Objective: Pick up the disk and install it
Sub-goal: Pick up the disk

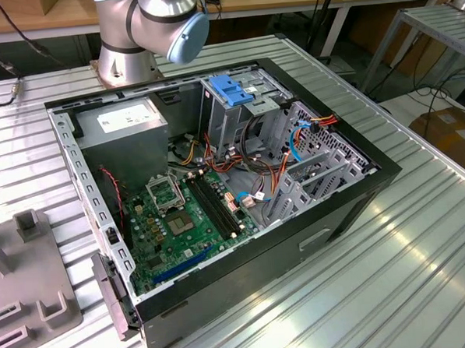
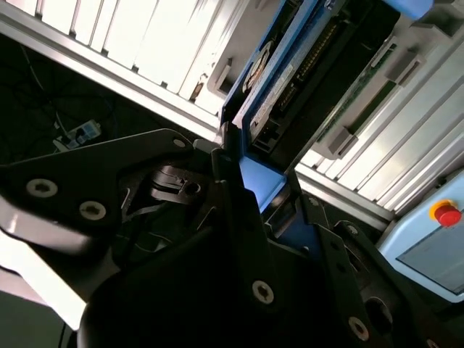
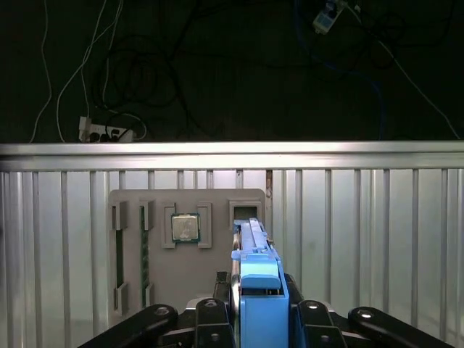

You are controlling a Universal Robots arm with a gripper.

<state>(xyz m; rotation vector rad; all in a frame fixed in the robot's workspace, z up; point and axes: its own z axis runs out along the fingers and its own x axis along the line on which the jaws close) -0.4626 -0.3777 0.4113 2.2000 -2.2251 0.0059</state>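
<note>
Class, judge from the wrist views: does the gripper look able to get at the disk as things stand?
Very likely yes: in the first wrist view the gripper has its fingers apparently closed on the disk, one each side of its blue frame, with nothing in between.

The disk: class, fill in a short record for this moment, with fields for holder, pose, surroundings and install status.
Held by: gripper, shut on the blue frame of the disk
Pose: edge-on between the fingers
Nearby: grey tray, with a processor chip on it
Lifted clear of tray: cannot tell
Install status: not yet done; computer case lies open on the table
</note>
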